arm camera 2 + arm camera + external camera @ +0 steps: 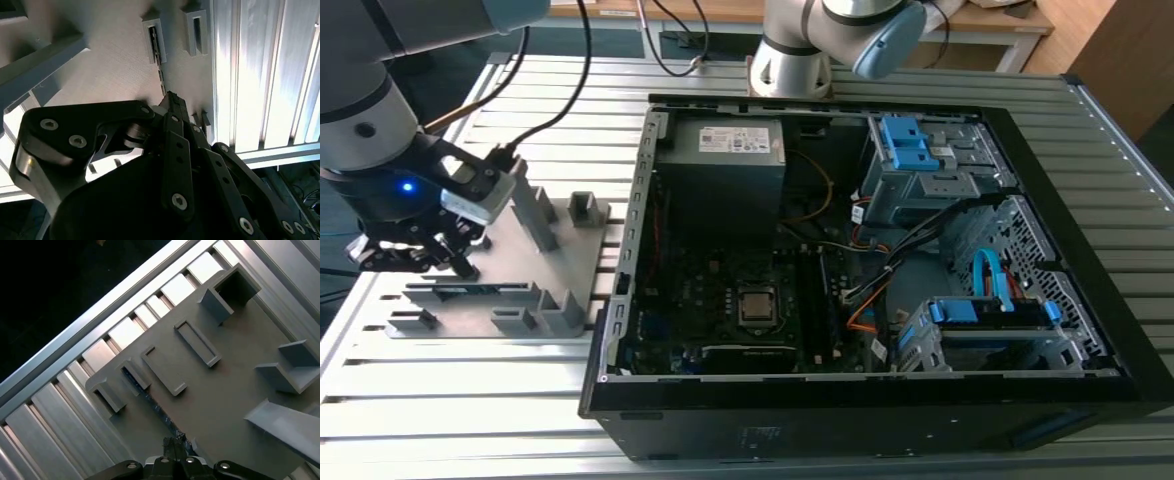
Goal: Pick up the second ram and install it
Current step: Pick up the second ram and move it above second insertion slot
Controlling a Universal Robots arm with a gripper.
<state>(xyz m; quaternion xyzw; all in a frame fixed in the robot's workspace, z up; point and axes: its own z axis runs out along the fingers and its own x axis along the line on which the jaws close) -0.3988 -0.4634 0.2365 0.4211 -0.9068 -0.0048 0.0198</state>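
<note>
working the pick-up half of the job, by the look of it; install not begun. taking up most of the exterior view: black pc case (854,425), side off, mobo exposed, lying on the slatted alu table (454,400). just beside the case, on the exterior view's left: grey fixture plate (494,265) w/ upright blocks. reaching down over that plate: the arm (367,120), wrist low, well apart from the case.

at its tip, the gripper (171,104), shown in the second wrist view w/ fingers drawn together over a thin dark strip. no gap to make out between the fingers, so judged as shut on nothing, just hovering. below them: the second ram (161,75), edge-on, far end tucked into a slotted block (155,30) on the plate, near stretch going in under the fingertips, rest hidden behind the gripper. same stick in the first wrist view (157,410), w/ a faint blue-green glint along its edge. appears seated in the fixture, not lifted; can't tell for sure.

next move, as a judgement: calls for opening the fingers, lining up with the ram and gripping it, then a straight pull out of the slots, no twist (thin board + snug blocks, so easy to jam or flex), plus a firm, centred hold to avoid slipping.
</note>
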